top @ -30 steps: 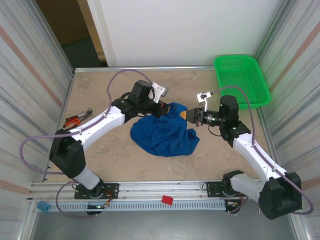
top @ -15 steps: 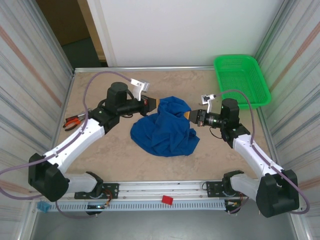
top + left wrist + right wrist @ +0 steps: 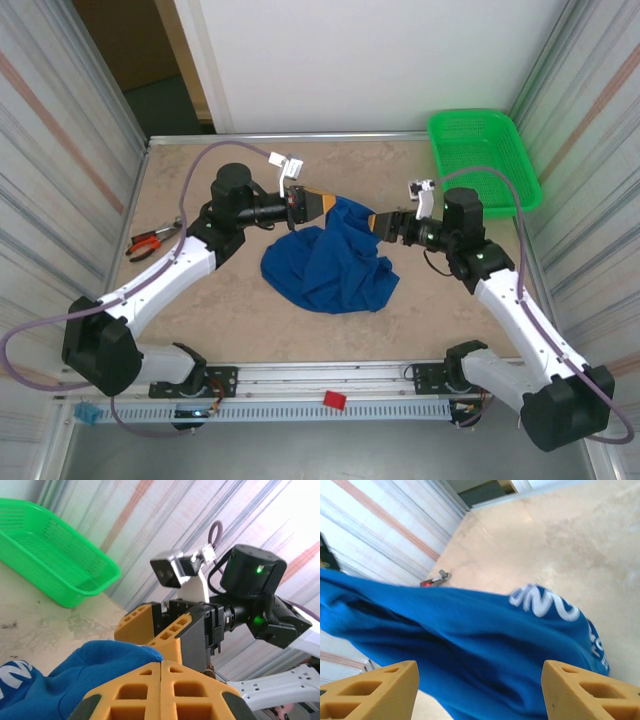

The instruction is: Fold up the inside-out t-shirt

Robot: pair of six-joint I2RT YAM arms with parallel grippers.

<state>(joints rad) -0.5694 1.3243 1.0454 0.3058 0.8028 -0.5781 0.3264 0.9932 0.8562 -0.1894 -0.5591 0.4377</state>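
Observation:
The inside-out t-shirt [image 3: 330,262] is a royal-blue heap in the middle of the table, with one peak pulled up toward the back. My left gripper [image 3: 322,204] is shut on that raised peak; in the left wrist view its closed tips [image 3: 161,663] meet at the cloth's edge [image 3: 100,667]. My right gripper [image 3: 378,223] faces it from the right, open and close to the cloth. Between its spread fingers [image 3: 375,690] the t-shirt [image 3: 470,645] hangs in a band, white lettering [image 3: 545,602] showing. The right gripper's orange fingers [image 3: 150,630] also appear in the left wrist view.
A green mesh basket [image 3: 485,160] stands at the back right corner of the table. Red-handled pliers [image 3: 150,240] lie near the left wall. Corrugated walls close in both sides. The bare tabletop [image 3: 220,300] stretches in front of the heap.
My right gripper has opened and let go of the cloth, staying next to it. The left arm has swung its elbow out to the left, its gripper still shut on the raised peak.

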